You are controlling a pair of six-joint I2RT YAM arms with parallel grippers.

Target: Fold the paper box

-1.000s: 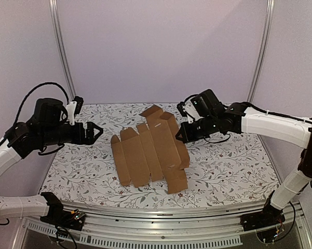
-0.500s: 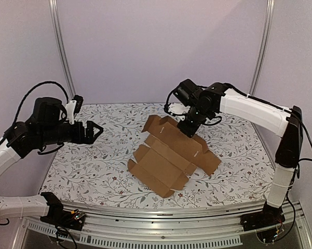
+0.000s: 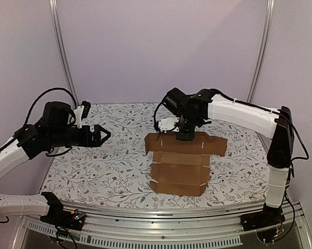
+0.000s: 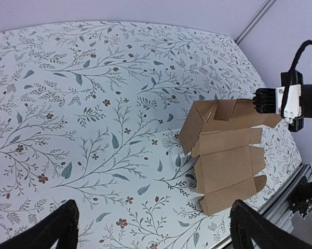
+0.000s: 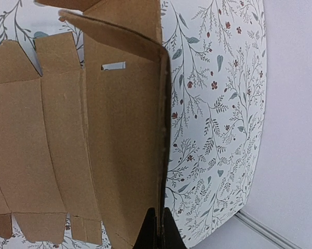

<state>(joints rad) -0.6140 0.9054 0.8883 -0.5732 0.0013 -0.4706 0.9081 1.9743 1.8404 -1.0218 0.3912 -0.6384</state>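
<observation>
Box (image 3: 179,168) lying on table (image 3: 93,171) centre, toward near edge, mostly flat. Right gripper (image 3: 183,136) clamping its far panel, holding it raised. Left gripper (image 3: 103,136) hanging spread, well apart. Walls, flaps, lid apparently remaining.

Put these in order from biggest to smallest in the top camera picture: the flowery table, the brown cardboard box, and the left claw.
1. The flowery table, largest by far.
2. The paper box, a partly folded brown sheet.
3. The left gripper, smallest, even with its fingers open.
</observation>
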